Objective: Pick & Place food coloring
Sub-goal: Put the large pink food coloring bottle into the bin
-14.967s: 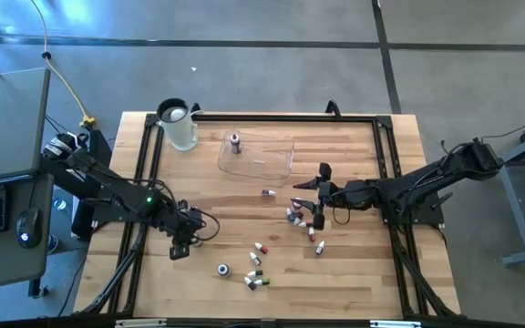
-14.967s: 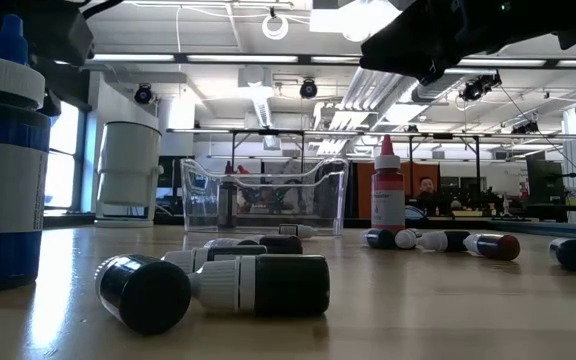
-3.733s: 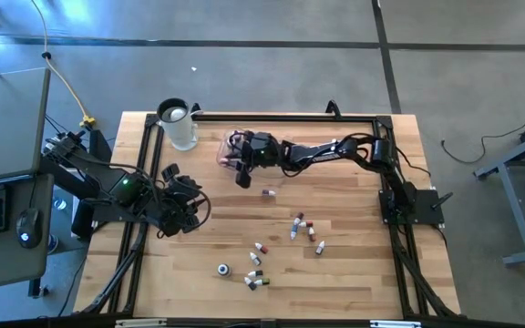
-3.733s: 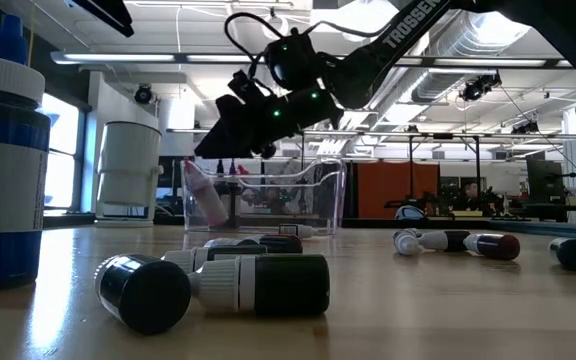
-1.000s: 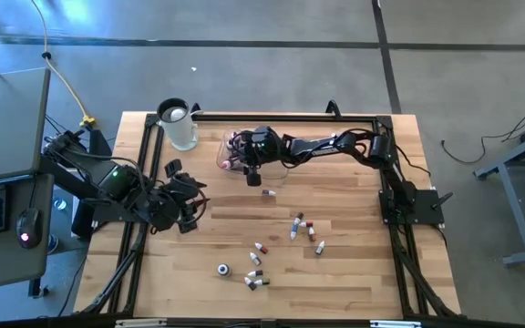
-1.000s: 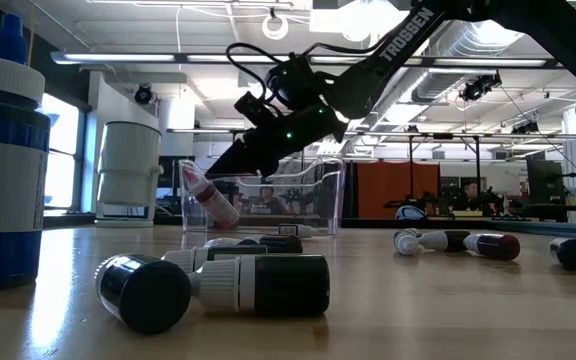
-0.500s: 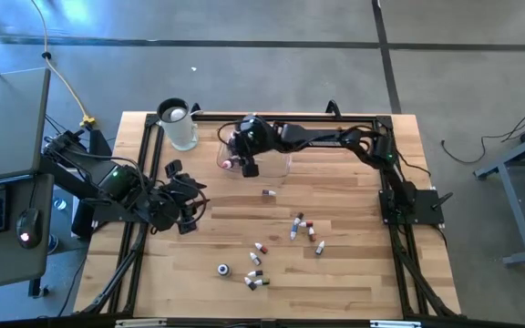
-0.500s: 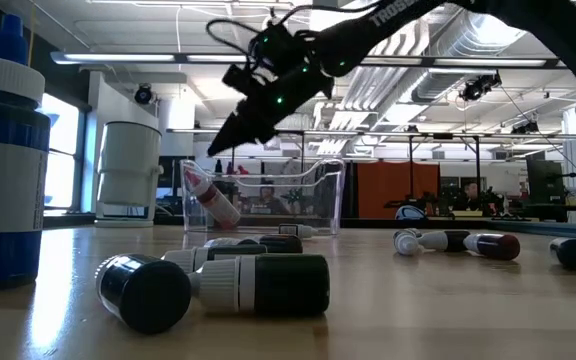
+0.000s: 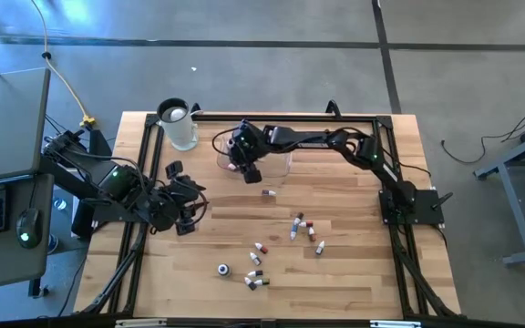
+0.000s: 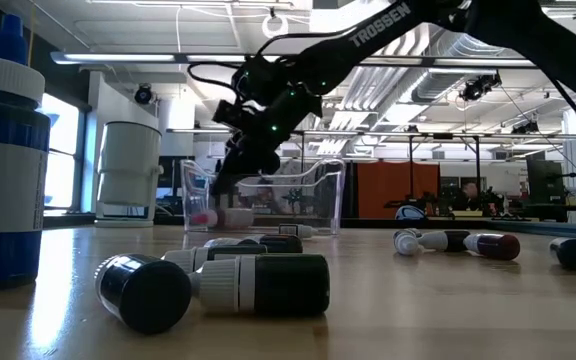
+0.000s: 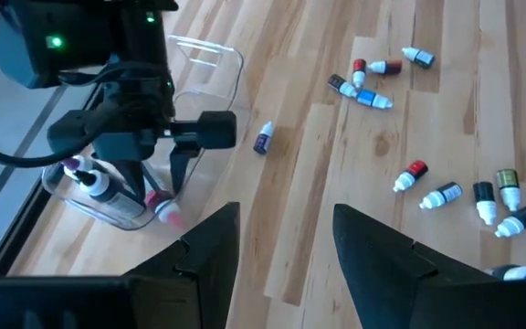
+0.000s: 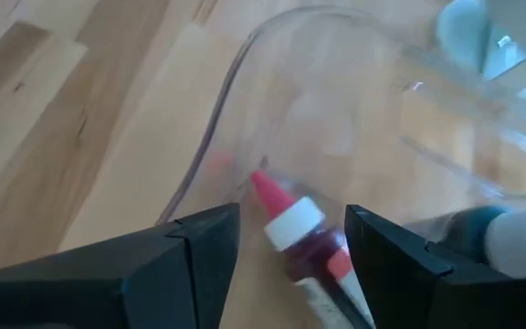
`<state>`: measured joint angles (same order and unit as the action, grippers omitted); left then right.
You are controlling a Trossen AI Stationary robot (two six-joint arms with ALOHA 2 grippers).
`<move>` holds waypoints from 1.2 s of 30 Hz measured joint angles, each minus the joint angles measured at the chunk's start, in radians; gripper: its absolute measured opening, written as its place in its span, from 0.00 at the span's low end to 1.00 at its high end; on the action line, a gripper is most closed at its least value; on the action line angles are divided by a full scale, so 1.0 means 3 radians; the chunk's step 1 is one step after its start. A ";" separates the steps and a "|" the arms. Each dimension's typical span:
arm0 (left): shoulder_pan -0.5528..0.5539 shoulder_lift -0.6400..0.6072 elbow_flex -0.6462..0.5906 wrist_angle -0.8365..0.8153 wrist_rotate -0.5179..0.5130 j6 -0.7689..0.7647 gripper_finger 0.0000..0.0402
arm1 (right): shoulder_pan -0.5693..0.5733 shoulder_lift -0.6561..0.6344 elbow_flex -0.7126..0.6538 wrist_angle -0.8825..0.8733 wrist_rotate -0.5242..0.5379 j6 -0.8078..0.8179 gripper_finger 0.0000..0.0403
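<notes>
Wooden table [image 9: 354, 273], black frame. Left pincer [image 9: 182, 202] waits over left side, jaws apart, empty. White jug [image 9: 179, 125] at far-left corner. Right pincer [image 9: 247, 164] above clear tray [image 9: 285, 162], jaws apart, empty; red-capped bottle [image 12: 301, 239] lies inside tray below it. Remaining food coloring bottles [image 9: 301, 226] scattered mid-table, toward near edge.

From overhead I get even, bright light on the pale wooden table [image 9: 354, 273], shadows short and soft. At table height I'm shooting into ceiling strip lights [image 10: 143, 57], so the dark robot arm [image 10: 368, 35] goes to silhouette and glare streaks the tabletop. My right wrist picture is soft: the clear plastic tray [image 12: 245, 64] and the red-capped dropper bottle [image 12: 290, 228] are smeared.
</notes>
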<state>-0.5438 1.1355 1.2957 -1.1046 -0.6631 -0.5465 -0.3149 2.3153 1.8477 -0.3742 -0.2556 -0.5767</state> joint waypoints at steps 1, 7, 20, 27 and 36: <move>0.0000 0.0000 0.0000 -0.0002 0.0006 0.0001 0.43 | -0.0016 0.0019 0.0003 -0.0031 -0.0022 -0.0004 0.48; 0.0000 0.0000 0.0000 0.0007 0.0007 0.0000 0.43 | -0.0092 0.0021 -0.0019 -0.0144 -0.0020 -0.0133 0.48; 0.0001 0.0000 0.0000 0.0012 -0.0169 -0.0059 0.43 | 0.0080 -0.0278 -0.0048 -0.0197 0.0665 -0.0244 0.48; 0.0001 0.0072 -0.0001 0.0034 0.0015 -0.0200 0.43 | 0.0308 -0.1000 -0.0041 -0.0474 0.1276 -0.0199 0.48; 0.0387 0.0360 -0.0006 0.0457 -0.0629 -0.0284 0.43 | 0.0723 -0.2226 -0.0039 -0.1261 0.2297 0.0377 0.48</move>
<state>-0.4277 1.2434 1.2938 -0.9674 -0.8517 -0.6316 -0.0980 1.6476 1.8359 -0.7526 0.4335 -0.4635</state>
